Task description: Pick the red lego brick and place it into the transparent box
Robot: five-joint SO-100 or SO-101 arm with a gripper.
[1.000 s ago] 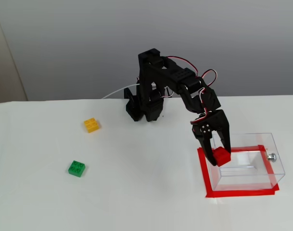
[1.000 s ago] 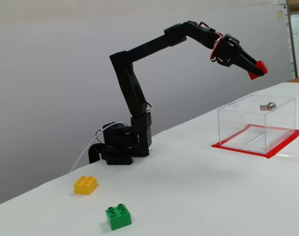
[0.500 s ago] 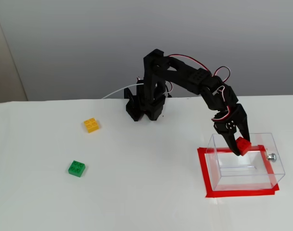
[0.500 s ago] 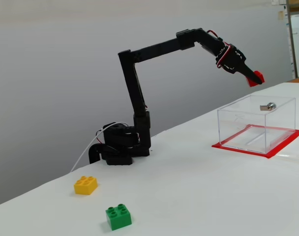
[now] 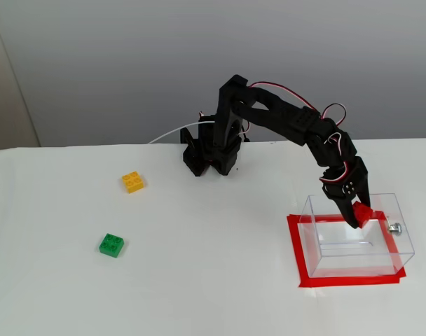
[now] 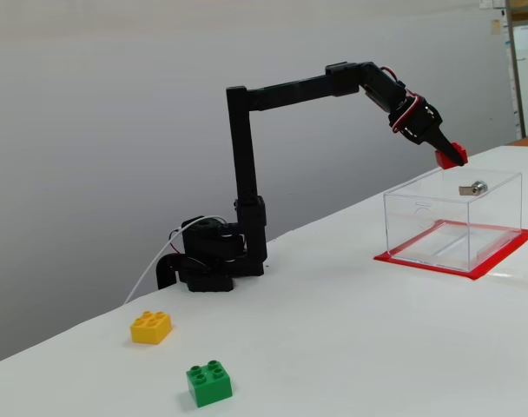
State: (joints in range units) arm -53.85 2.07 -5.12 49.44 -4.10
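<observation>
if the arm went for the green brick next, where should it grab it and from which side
Probably from straight above, closing the fingers on two opposite flat side walls. The green brick lies flat, studs up, alone on the white table, with the yellow brick well clear. It sits turned in a fixed view, so the wrist would need rotating to match.

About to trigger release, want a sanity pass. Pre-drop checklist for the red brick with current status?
1. Tool shut on the red lego brick: ok.
2. Brick above the transparent box opening: ok in both fixed views, over the far part near the rim.
3. Brick clear of the box rim: ok, just above it in a fixed view.
4. Box sitting inside the red tape outline: ok.
5. Box interior free of other things: ok.
6. Yellow brick and green brick far from the drop: ok.
</observation>
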